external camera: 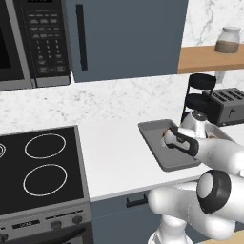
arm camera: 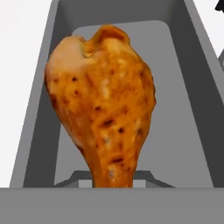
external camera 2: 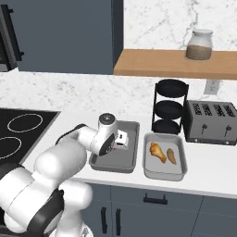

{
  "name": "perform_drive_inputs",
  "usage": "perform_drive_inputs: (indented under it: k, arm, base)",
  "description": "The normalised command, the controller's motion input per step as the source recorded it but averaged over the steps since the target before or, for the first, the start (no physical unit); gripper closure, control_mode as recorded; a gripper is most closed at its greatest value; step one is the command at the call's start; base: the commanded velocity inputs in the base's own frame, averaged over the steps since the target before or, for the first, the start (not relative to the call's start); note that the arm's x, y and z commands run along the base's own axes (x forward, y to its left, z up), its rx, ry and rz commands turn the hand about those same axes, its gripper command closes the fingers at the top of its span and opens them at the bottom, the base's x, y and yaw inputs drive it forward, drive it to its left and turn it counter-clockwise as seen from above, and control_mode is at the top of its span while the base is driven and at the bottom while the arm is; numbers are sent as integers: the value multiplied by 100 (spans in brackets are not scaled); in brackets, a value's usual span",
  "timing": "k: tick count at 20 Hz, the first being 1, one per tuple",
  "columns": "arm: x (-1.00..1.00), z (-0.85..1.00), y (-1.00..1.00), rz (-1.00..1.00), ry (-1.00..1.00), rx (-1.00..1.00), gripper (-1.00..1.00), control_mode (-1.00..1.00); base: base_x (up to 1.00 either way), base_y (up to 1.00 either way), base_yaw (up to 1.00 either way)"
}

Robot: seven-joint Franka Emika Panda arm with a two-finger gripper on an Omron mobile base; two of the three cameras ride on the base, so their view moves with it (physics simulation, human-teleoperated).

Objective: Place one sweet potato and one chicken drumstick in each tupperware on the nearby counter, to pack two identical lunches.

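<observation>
White counter (external camera 2: 203,169) runs under marble backsplash, black stovetop (external camera: 40,164) at 9 o'clock in the left base view, toaster (external camera 2: 210,121) and a black tiered rack (external camera 2: 169,106) at the back, a jar (external camera 2: 200,44) up on the wood shelf (external camera 2: 176,62). Two grey tupperware sit side by side on the counter. Darker tupperware (external camera 2: 132,150) lies under the arm; lighter tupperware (external camera 2: 181,159) sits just beside it at 3 o'clock in the right base view. Lighter one holds a chicken drumstick (external camera 2: 157,152) and a sweet potato (external camera 2: 171,156), side by side, close but probably not touching — small in frame. Gripper (external camera 2: 121,140) hangs over the darker tupperware, jaws clamped on a second chicken drumstick (arm camera: 103,111). Hand view: bulbous end toward 12 o'clock, thin bone end at 6 o'clock between the finger tips, grey floor of the container behind it. Cannot tell whether this drumstick touches the floor yet.
</observation>
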Motion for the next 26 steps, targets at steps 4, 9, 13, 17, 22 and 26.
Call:
perform_drive_inputs:
  k: [4,9,13,17,22,26]
  arm:
    - [41,-30,0,0,1,0,100,-100]
    - [5,-7,5,0,-1,0,-100,-100]
    - [-1,26,23,0,-10,-3,-100,-100]
    - [-40,71,39,0,-16,-10,-100,-100]
    - [-92,68,37,-2,-21,-14,-100,-100]
    - [-100,33,1,-12,-15,-6,-100,-100]
  base:
    - [0,0,0]
    - [0,0,0]
    - [0,0,0]
    - [0,0,0]
    - [0,0,0]
    - [0,0,0]
